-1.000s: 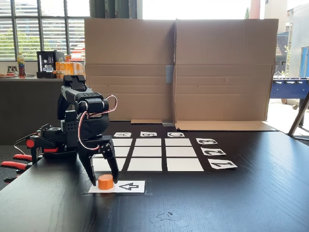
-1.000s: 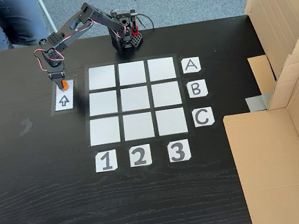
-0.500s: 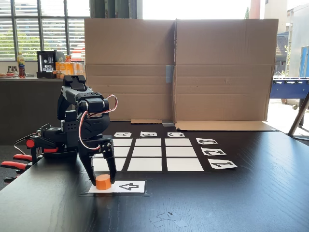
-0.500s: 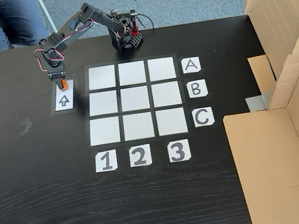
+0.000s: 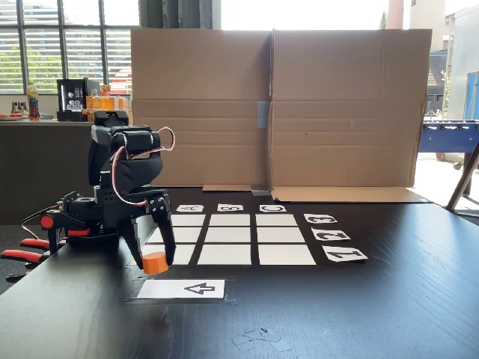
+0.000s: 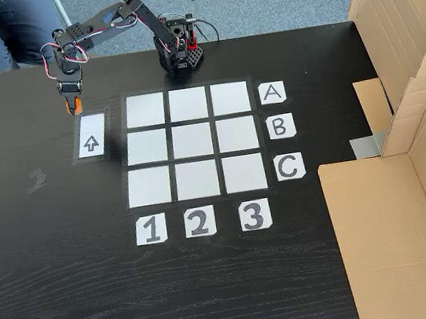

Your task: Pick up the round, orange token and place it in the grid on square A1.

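- Jaws of the gripper (image 5: pixel 152 262) are drawn in on the token (image 5: pixel 155 262), the two black fingers pinching the short orange cylinder from either side at their tips.
- Token hangs clear of the table (image 5: pixel 359 314) in the low fixed view, above and just behind the arrow card (image 5: pixel 182 289), which lies flat with nothing on it.
- From the high fixed view the gripper (image 6: pixel 72 108) points down near the table's far left part, the token (image 6: pixel 72 108) showing as a small orange spot at its tip, just past the top end of the arrow card (image 6: pixel 91 136) and left of the grid (image 6: pixel 192 143).
- Square A1 (image 6: pixel 145 110), the corner cell in line with the "A" and "1" cards, is bare white paper, and the token is apart from it.
- Writing that reads clearly in the high fixed view: card "A" (image 6: pixel 271 92), card "B" (image 6: pixel 280 127) and card "C" (image 6: pixel 289 167) along the grid's right side; card "1" (image 6: pixel 151 229), card "2" (image 6: pixel 199 222) and card "3" (image 6: pixel 254 215) below it.
- Arrow card bears one black outlined arrow, pointing toward the far edge of the table in the high fixed view.
- Cardboard sheets (image 5: pixel 277 105) stand along the table's far edge in the low fixed view.
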You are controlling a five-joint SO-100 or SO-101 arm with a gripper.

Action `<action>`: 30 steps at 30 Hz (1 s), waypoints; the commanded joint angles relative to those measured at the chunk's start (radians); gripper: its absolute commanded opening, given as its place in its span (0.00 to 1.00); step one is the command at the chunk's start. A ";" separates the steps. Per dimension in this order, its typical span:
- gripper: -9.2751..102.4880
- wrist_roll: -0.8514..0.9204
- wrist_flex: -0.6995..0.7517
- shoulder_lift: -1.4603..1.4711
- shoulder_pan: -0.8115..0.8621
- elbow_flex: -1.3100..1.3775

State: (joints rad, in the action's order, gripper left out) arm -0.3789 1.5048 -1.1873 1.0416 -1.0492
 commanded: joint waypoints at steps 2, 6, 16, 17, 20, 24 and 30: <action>0.09 0.009 0.028 -0.193 0.037 -0.008; 0.09 0.023 0.028 -0.337 0.049 -0.095; 0.09 0.032 0.028 -0.634 0.026 -0.380; 0.09 0.034 0.028 -0.664 0.018 -0.414; 0.09 0.034 0.028 -0.753 -0.005 -0.518; 0.09 0.034 0.028 -0.884 -0.043 -0.672; 0.09 0.032 0.028 -1.089 -0.126 -0.917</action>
State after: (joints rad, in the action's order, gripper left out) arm -0.3543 1.5309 -2.1951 0.9449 -1.9067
